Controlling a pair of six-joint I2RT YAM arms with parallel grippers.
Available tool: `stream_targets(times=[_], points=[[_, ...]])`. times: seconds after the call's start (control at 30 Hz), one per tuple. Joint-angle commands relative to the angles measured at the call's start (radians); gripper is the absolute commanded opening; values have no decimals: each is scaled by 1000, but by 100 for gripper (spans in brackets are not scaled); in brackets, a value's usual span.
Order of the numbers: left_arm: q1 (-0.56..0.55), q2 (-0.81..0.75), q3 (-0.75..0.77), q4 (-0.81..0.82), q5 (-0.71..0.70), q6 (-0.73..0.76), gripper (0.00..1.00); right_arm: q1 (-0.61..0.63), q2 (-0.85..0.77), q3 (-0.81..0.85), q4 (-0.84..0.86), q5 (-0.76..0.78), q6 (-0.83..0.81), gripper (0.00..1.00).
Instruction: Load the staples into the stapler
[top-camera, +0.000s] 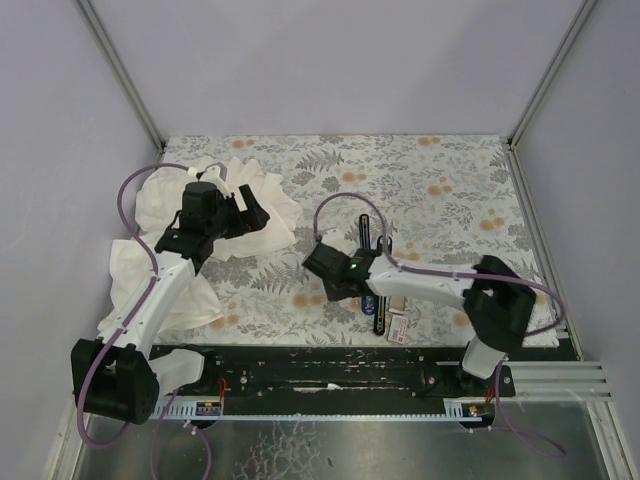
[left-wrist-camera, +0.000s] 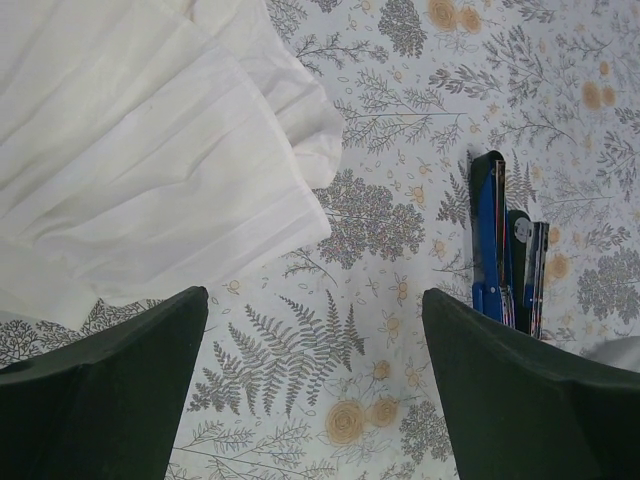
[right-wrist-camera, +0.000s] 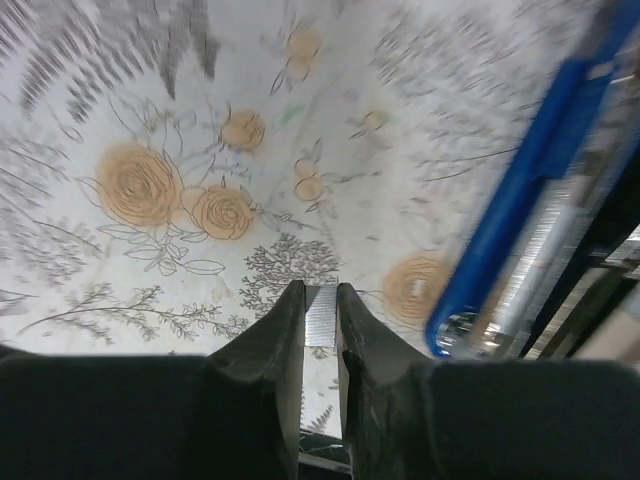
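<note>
The stapler (top-camera: 366, 238) lies open on the flowered table, blue and black; it also shows in the left wrist view (left-wrist-camera: 497, 240) and, blurred, at the right of the right wrist view (right-wrist-camera: 540, 190). My right gripper (right-wrist-camera: 321, 300) is shut on a short silvery strip of staples (right-wrist-camera: 321, 315) and holds it just above the table, left of the stapler's blue arm. In the top view the right gripper (top-camera: 322, 272) sits just left of the stapler. The small white box with a red label (top-camera: 399, 326) lies near the front edge. My left gripper (left-wrist-camera: 315, 390) is open and empty, over the table beside the cloth (top-camera: 252, 212).
A large white cloth (top-camera: 165, 205) is bunched at the left of the table, also filling the upper left of the left wrist view (left-wrist-camera: 150, 150). Walls enclose the table on three sides. A black rail (top-camera: 330, 375) runs along the near edge.
</note>
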Motion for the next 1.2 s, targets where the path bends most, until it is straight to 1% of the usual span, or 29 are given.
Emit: stream_targets(times=[0.0, 0.1, 0.2, 0.4, 0.6, 1.17], points=[[12, -9, -11, -17, -20, 23, 88, -99, -222, -32, -2, 100, -28, 18], [12, 1, -11, -19, -21, 23, 88, -190, -317, -104, 47, 105, -44, 18], [13, 7, -11, -19, -24, 23, 88, -280, -376, -182, 90, 114, -48, 18], [15, 19, -10, -19, -23, 21, 88, -369, -400, -280, 183, 132, -21, 18], [15, 22, -10, -19, -20, 21, 88, -389, -369, -303, 233, 170, -2, 18], [25, 31, -6, -19, -4, 19, 88, -406, -276, -284, 271, 160, 17, 18]])
